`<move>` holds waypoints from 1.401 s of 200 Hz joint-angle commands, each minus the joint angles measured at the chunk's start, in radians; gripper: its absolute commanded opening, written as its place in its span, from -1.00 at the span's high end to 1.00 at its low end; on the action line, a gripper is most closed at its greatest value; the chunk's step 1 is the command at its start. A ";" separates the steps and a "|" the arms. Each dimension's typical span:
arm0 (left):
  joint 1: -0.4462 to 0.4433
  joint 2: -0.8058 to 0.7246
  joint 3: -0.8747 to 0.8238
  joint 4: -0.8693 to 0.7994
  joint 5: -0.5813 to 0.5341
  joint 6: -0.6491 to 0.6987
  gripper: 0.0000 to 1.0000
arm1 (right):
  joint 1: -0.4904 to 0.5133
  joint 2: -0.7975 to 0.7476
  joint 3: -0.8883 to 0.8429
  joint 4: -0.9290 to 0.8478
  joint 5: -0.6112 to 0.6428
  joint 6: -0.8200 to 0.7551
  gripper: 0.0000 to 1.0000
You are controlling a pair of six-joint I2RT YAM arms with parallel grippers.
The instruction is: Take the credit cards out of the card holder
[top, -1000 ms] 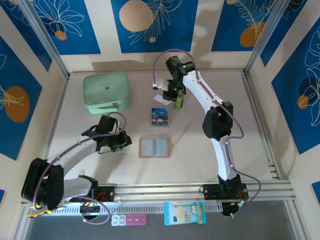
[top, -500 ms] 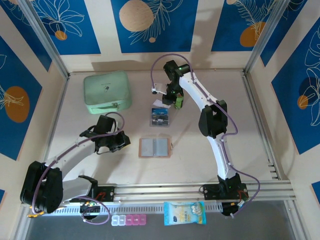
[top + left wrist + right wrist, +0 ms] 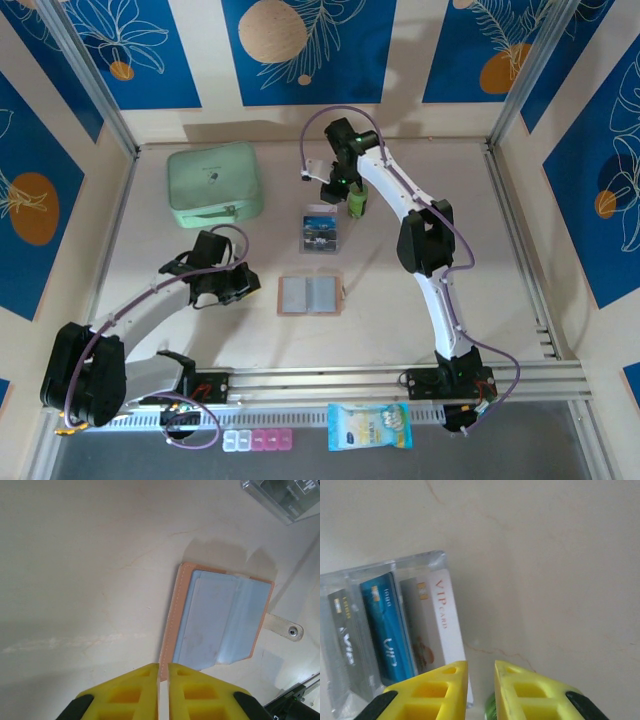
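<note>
**Card holder open at the left jaws, cards boxed by the right**

The card holder lies spread open on the table, its tan edge just beyond the tips of the left gripper, whose jaws are almost together and hold nothing. The right gripper has its jaws slightly apart and empty, and the credit cards sit in a clear box just left of them
</note>
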 commanded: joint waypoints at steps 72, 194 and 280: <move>0.014 -0.015 -0.024 0.000 0.010 0.014 0.73 | 0.026 -0.004 -0.078 0.104 0.049 0.059 0.53; 0.014 0.005 -0.020 0.042 0.042 0.010 0.70 | 0.036 -0.112 -0.169 0.174 0.044 0.098 0.53; -0.023 0.118 -0.022 0.189 0.105 -0.023 0.73 | 0.081 -0.330 -0.426 0.280 -0.006 0.516 0.56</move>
